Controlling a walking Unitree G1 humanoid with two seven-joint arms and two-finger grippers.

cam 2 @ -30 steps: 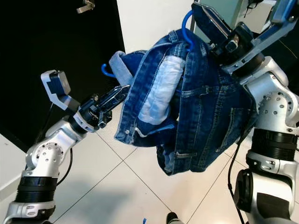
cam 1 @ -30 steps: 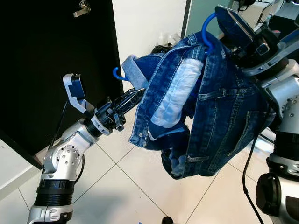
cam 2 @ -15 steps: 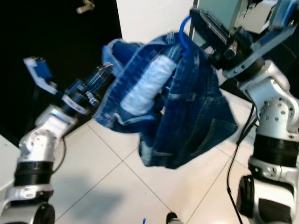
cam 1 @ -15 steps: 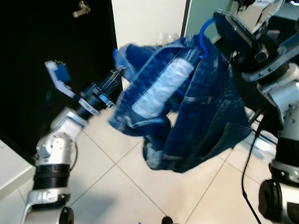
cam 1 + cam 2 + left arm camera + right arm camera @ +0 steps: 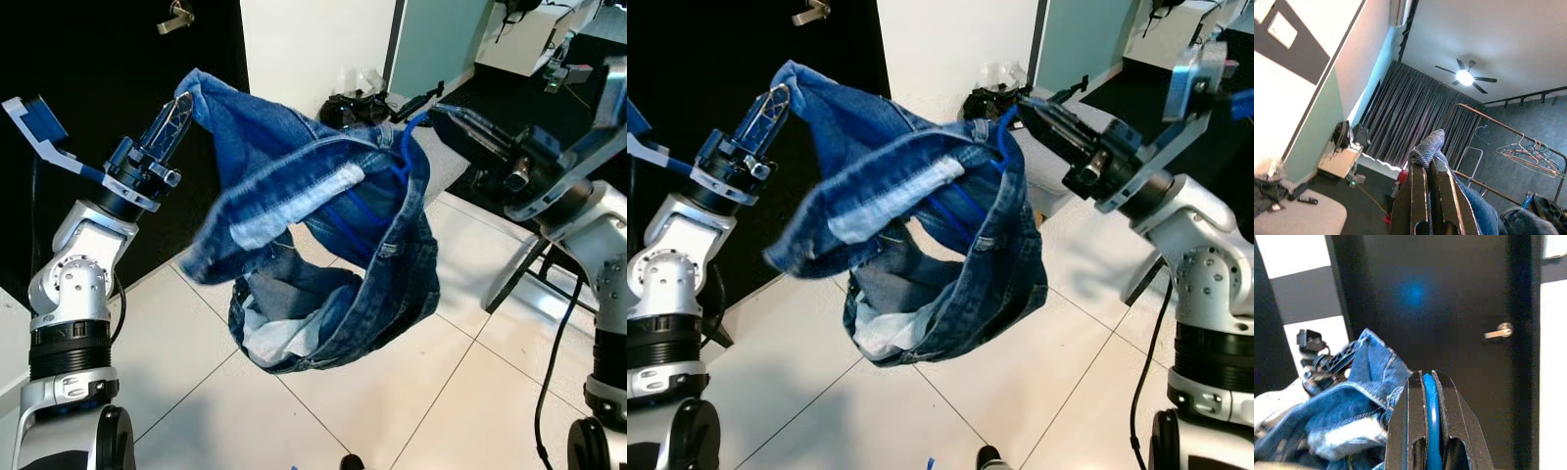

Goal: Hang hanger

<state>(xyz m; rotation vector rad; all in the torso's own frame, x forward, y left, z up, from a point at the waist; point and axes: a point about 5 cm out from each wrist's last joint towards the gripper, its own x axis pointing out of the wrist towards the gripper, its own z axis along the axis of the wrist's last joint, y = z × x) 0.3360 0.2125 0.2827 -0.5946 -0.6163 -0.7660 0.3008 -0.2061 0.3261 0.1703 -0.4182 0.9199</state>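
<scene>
The left pincer [image 5: 180, 106] is reaching up in front of the tall black door [image 5: 88, 117], and its two long black fingers are pinching together on one raised corner of the dark blue denim jeans [image 5: 323, 245]. In the left wrist view those fingers [image 5: 1420, 196] are pressing flat against each other with a fold of pale denim poking out between their tips.

The right pincer [image 5: 1034, 110] is stretching in from the robot's right at about the same height, and it is clamping on the bright blue plastic hanger [image 5: 404, 132]. The right wrist view is showing the blue bar of the hanger [image 5: 1430, 431] sitting squeezed between the two black fingers [image 5: 1410, 431].

The hanger is hanging in the air between the two arms, held up over the white tiled floor [image 5: 441, 392] and touching nothing but the jeans and the right pincer. Its hook is curving up beside the right pincer, and its thin blue arms are running down inside the jeans. The jeans are draping across the gap between the pincers, their pale lining showing, and their lower part is sagging in a loop well above the floor.

A silver lever handle [image 5: 176, 17] is sitting on the door. Through the left wrist view, a copper-coloured clothes rail [image 5: 1508, 132] with several wire hangers [image 5: 1528, 154] is standing in the room behind.
</scene>
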